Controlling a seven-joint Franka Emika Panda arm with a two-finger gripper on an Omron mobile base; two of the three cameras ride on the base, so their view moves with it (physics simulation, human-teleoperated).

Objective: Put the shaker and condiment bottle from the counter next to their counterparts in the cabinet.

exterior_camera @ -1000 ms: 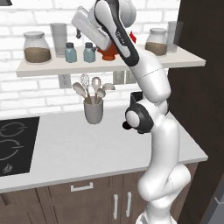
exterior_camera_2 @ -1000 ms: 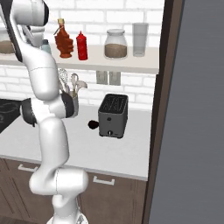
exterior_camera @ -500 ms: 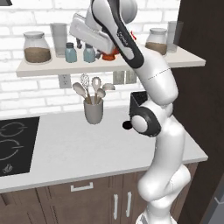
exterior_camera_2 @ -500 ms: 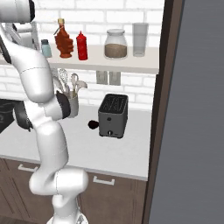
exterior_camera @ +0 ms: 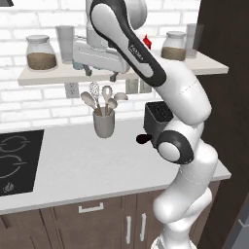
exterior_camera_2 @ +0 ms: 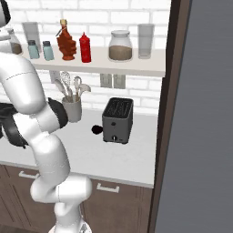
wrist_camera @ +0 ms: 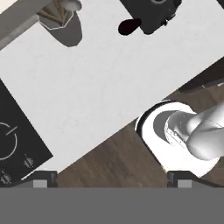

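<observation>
Up on the pale shelf (exterior_camera_2: 136, 67) against the white brick, everything the job concerns stands in a row. In the right base view two small blue-grey shakers sit side by side, one (exterior_camera_2: 33, 49) just left of the other (exterior_camera_2: 48, 50), close but not touching as far as I can see. Right of them is the maple-leaf syrup bottle (exterior_camera_2: 66, 42) with its gold cap, and just beside that the red condiment bottle (exterior_camera_2: 85, 48), upright. Further along the shelf stand a glass jar (exterior_camera_2: 120, 46) of brown stuff and a tall clear glass (exterior_camera_2: 145, 41).

In the left base view the arm reaches up in front of the shelf, and its pincer (exterior_camera: 100, 74) hangs at the shelf's front edge, fingers pointing down, spread wide and grasping nothing. In the hand view the two finger tips sit far apart at the bottom corners, one (wrist_camera: 41, 177) left and one (wrist_camera: 181, 177) right, with the surface (wrist_camera: 100, 83) and wooden floor between them.

Down below, the pale surface (exterior_camera: 87, 165) carries a grey utensil holder (exterior_camera: 104, 122) full of spoons and a whisk, and a dark toaster (exterior_camera_2: 118, 120) near the wall. A black cooktop (exterior_camera: 17, 160) lies at the left end. Dark brown drawers (exterior_camera: 97, 214) with silver handles run underneath.
</observation>
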